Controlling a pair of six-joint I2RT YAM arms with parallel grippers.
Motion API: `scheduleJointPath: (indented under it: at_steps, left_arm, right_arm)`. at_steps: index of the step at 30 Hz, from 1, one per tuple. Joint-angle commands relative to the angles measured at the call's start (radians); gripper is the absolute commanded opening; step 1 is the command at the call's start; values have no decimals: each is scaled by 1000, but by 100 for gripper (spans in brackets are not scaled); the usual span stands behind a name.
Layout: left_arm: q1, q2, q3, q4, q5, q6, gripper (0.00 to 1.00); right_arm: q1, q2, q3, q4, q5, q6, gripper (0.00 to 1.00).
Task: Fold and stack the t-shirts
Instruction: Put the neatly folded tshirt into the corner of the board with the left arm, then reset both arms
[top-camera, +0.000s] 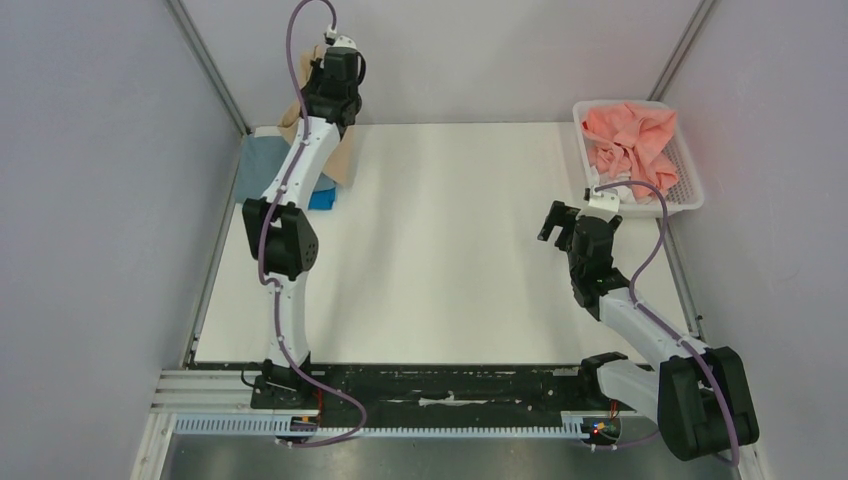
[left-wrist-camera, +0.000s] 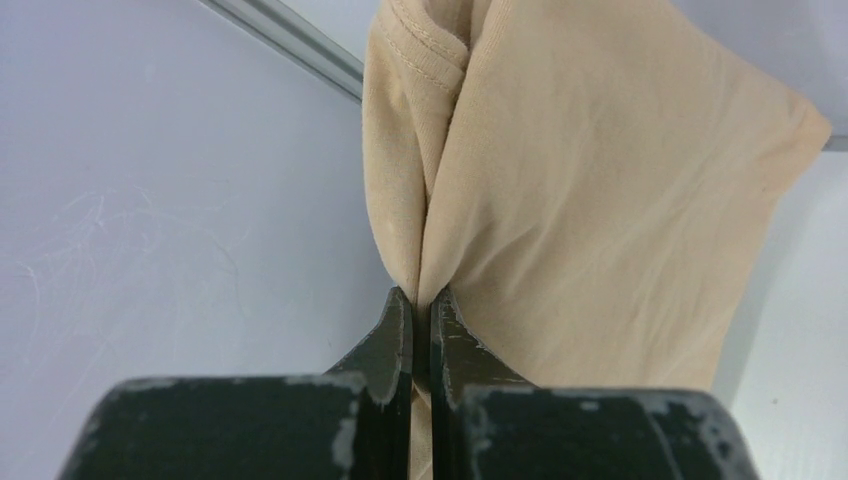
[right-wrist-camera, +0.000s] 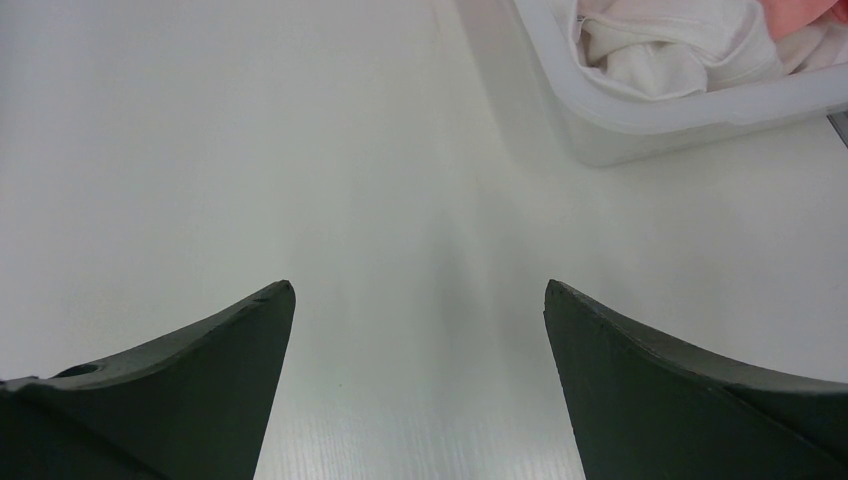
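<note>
**Handling of the garment.** The tan soft cloth t-shirt (left-wrist-camera: 600, 200) hangs at the far left corner of the white surface (top-camera: 450, 260). It is close to a dusty grey-blue folded shirt (top-camera: 258, 165) and a bright blue folded shirt (top-camera: 322, 198). Whether the tan cloth touches these two cannot be determined. The material appears light, limp and without stiffness, so it should droop from any single hold point and its layers are likely to slide over one another. Recommended hold points are stitched edges such as the hem, shoulder seam or collar band, where the cloth is thickest and least likely to slip. It is not fragile.

**Left claw** (left-wrist-camera: 422, 300). The fingers are pressed together on a pinched fold of the tan t-shirt. The fold rises straight from the tips.

**Right claw** (right-wrist-camera: 418, 290). The fingers are spread wide and hold nothing. The claw hovers over bare surface, near the white perforated plastic basket (right-wrist-camera: 640, 125). The basket contains a coral-pink shirt (top-camera: 630, 135) and a white shirt (right-wrist-camera: 680, 45).
</note>
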Motion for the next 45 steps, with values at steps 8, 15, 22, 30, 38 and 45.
scheduleJointPath:
  at_steps: [8, 15, 22, 30, 38, 45]
  left_arm:
    - [73, -79, 12, 56, 45, -51, 2]
    - [117, -9, -61, 124, 24, -53, 2]
    - [213, 81, -77, 161, 55, -92, 2]
    - [294, 141, -113, 176, 109, -133, 11]
    - [307, 53, -202, 177, 20, -425, 80]
    - [296, -200, -473, 184, 280, -754, 82]
  right_arm:
    - [0, 23, 49, 10, 8, 17, 98]
    - [2, 35, 52, 0, -3, 20, 98]
    - [1, 53, 62, -8, -7, 21, 98]
    - [2, 78, 67, -23, 8, 22, 98]
    - [1, 5, 54, -84, -19, 42, 98]
    - [1, -167, -18, -132, -26, 36, 98]
